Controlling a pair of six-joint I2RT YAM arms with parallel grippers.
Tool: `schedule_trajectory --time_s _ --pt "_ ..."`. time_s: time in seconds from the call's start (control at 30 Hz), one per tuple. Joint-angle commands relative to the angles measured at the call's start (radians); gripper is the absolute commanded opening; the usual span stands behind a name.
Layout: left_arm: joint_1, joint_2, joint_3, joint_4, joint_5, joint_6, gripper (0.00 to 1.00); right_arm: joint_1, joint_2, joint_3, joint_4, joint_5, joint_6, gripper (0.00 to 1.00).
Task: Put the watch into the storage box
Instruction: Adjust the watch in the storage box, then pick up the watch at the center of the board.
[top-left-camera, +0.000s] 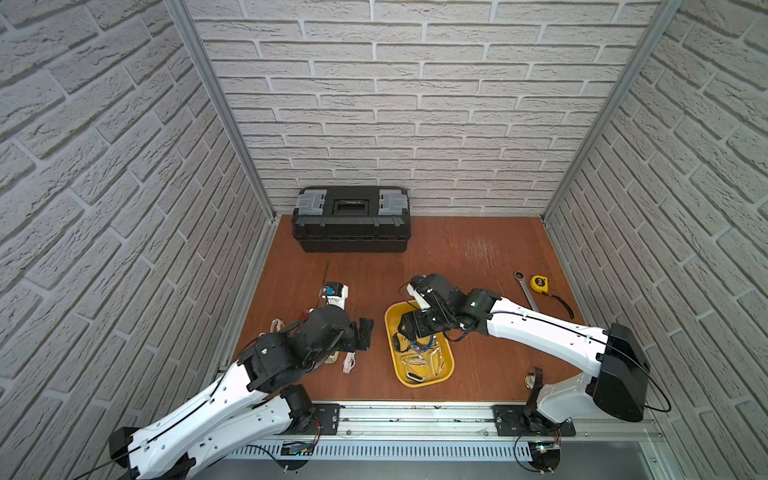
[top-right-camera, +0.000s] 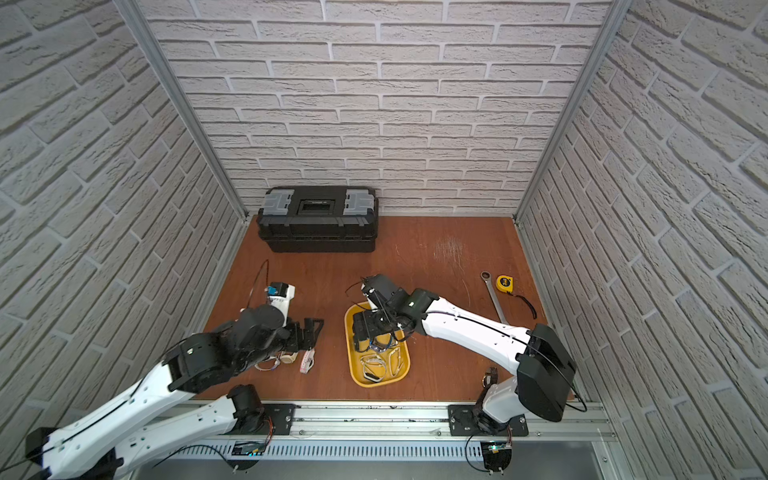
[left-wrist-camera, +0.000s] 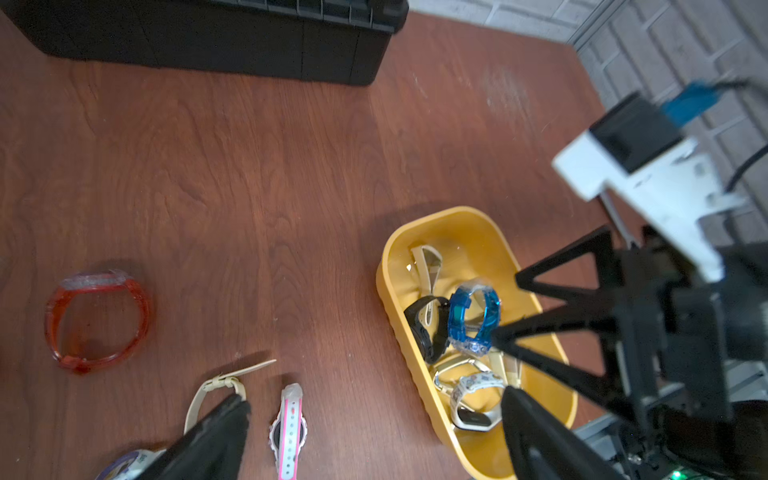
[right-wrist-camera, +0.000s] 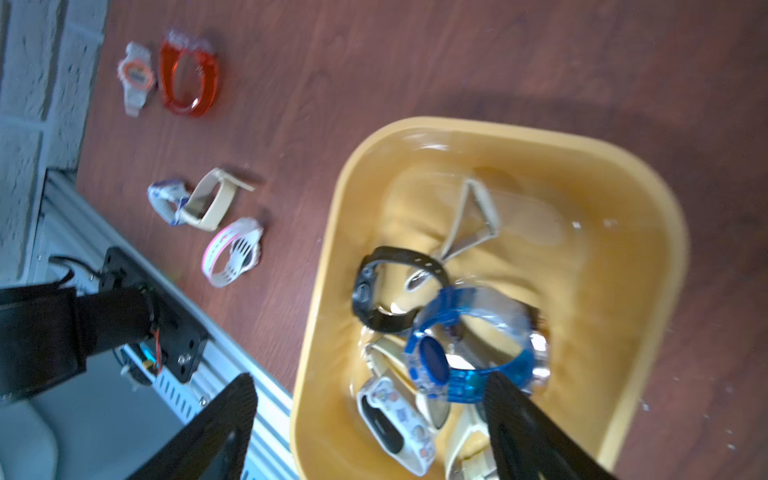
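Translucent blue watch (right-wrist-camera: 432, 365) lies in glossy storage box (right-wrist-camera: 623, 291).

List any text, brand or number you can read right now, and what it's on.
Nothing is legible.
Black toolbox, lid label: too blurred to read.
Yellow tape measure, dark badge: too small.
White watch in the storage box, printed pattern: blurred, no letters made out.

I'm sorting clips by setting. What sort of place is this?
Probably a staged robot test cell: white brick-pattern wall panels in aluminium framing enclose a brown wood-grain tabletop, with a white-and-black left arm and right arm bolted to a metal rail.
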Motion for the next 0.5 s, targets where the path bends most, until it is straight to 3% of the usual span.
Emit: schedule_trajectory --time_s 0.0,0.33,0.47 --pt "0.006 -0.097 0.012 -0.058 -0.109 -0.045 0.98 0.069 0.065 0.083 0.035 -0.062 -0.038 0.9" --pt "0.016 -0.105 0.128 -0.273 -0.194 -0.098 0.98 0.158 0.392 0.407 -0.07 -0.087 -0.031 0.83" --pt "0.016 -0.114 0.124 -0.252 -0.19 -0.079 0.98 0.191 0.43 0.407 -0.018 -0.121 0.034 0.79"
